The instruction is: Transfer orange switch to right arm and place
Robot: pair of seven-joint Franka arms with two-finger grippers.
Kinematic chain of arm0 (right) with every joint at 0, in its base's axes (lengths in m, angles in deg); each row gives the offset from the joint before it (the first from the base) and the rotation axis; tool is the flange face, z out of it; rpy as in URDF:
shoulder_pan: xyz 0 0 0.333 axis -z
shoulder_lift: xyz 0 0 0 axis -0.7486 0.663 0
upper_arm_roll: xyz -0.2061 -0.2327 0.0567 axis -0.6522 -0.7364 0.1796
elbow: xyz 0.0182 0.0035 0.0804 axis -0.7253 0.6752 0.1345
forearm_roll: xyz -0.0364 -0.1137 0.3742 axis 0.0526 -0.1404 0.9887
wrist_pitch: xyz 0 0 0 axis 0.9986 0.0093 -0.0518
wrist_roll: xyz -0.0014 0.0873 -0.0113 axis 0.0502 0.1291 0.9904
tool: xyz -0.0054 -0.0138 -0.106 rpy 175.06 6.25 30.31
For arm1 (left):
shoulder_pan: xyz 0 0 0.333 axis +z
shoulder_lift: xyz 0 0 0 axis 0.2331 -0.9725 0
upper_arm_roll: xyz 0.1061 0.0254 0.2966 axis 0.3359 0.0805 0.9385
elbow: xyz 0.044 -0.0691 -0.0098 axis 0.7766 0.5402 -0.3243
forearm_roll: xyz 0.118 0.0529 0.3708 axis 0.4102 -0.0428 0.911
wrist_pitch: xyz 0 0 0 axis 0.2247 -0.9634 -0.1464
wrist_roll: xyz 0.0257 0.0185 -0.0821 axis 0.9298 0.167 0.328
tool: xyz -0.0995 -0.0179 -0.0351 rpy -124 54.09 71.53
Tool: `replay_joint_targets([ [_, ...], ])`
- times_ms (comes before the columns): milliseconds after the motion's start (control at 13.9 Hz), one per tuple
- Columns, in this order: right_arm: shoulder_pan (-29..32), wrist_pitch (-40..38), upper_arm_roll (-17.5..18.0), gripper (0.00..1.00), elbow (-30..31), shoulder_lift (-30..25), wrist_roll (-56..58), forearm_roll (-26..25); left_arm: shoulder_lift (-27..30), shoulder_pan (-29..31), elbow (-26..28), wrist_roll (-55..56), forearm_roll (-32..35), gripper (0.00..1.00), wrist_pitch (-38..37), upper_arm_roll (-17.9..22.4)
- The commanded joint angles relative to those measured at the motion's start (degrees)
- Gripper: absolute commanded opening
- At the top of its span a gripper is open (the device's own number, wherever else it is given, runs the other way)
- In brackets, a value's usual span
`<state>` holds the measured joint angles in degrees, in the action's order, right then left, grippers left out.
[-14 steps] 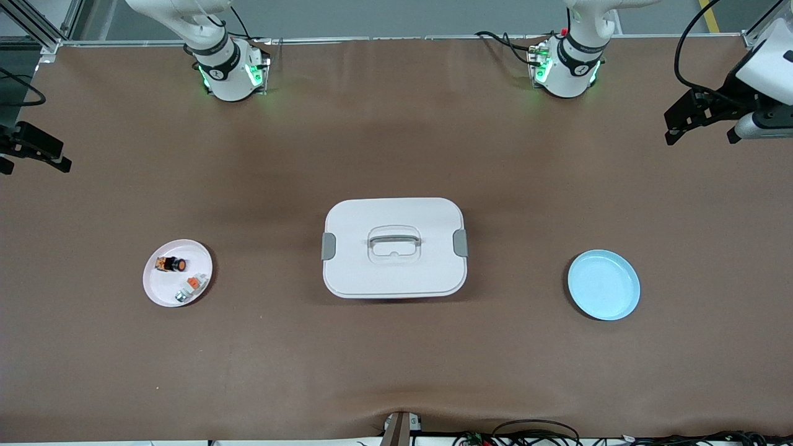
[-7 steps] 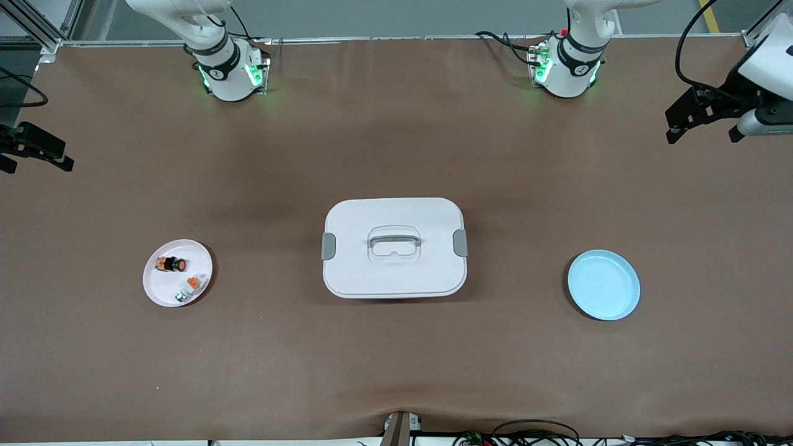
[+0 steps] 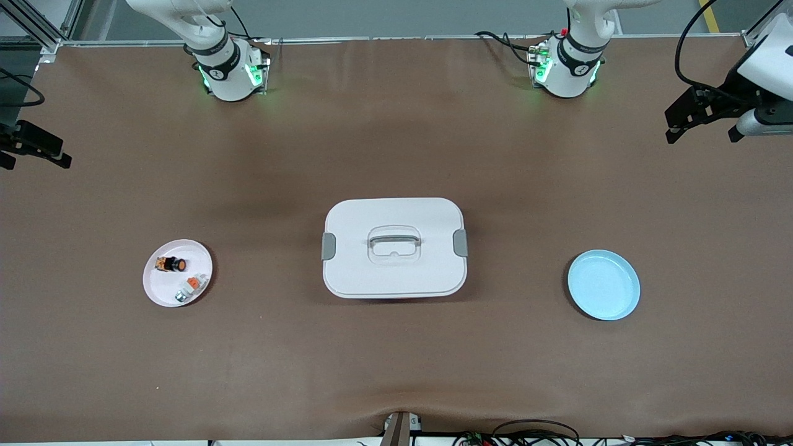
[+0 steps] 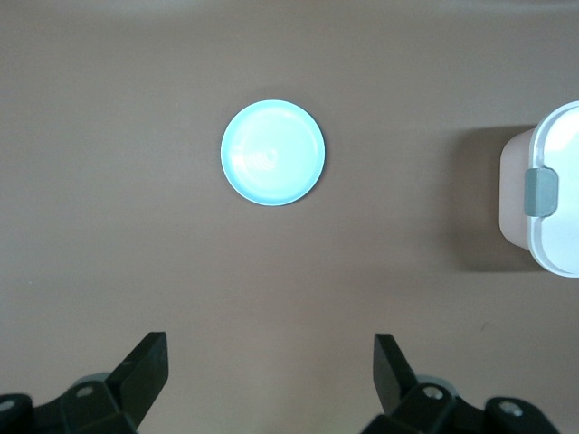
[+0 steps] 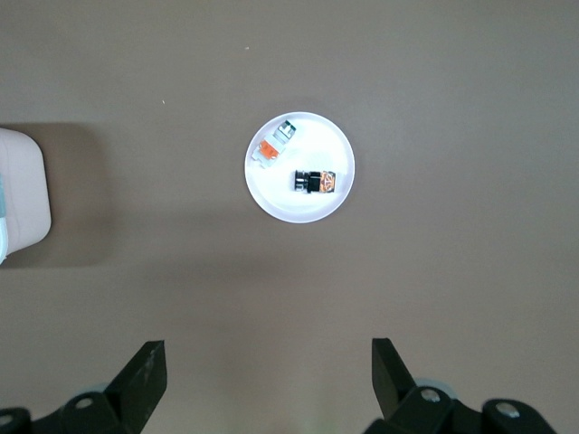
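Both grippers spread, high, empty | orange switch sideways on pink plate, cap toward box

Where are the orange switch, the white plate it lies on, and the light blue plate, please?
orange switch (image 3: 171,264), front view, on its black body.
white plate (image 3: 162,293), front view, on a bare part near its rim.
light blue plate (image 3: 603,285), front view, on its bare middle.

Barely any change: right gripper, up at the right arm's end of the worktop, dipped slightly half a second ago and is now back up, a touch higher than a second ago; left gripper, up at the left arm's end, rose a hair in the first half second, steady since; jaws on both as wide apart as before
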<state>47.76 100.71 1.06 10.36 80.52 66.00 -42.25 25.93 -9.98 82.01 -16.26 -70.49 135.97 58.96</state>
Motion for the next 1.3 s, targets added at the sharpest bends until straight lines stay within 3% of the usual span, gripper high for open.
replay_joint_targets([
  [0, 0.4, -0.4, 0.4, 1.00, 1.5, -1.8, -0.4, -0.7, 0.6, 0.3, -0.1, -0.8, -0.9, 1.00, -0.5, -0.2],
  [1226, 0.4, -3.2, 0.4, 1.00, 0.6, -2.7, -0.3, -0.7, -0.4, 0.1, -1.4, -0.7, -0.7, 1.00, -0.5, -0.1],
])
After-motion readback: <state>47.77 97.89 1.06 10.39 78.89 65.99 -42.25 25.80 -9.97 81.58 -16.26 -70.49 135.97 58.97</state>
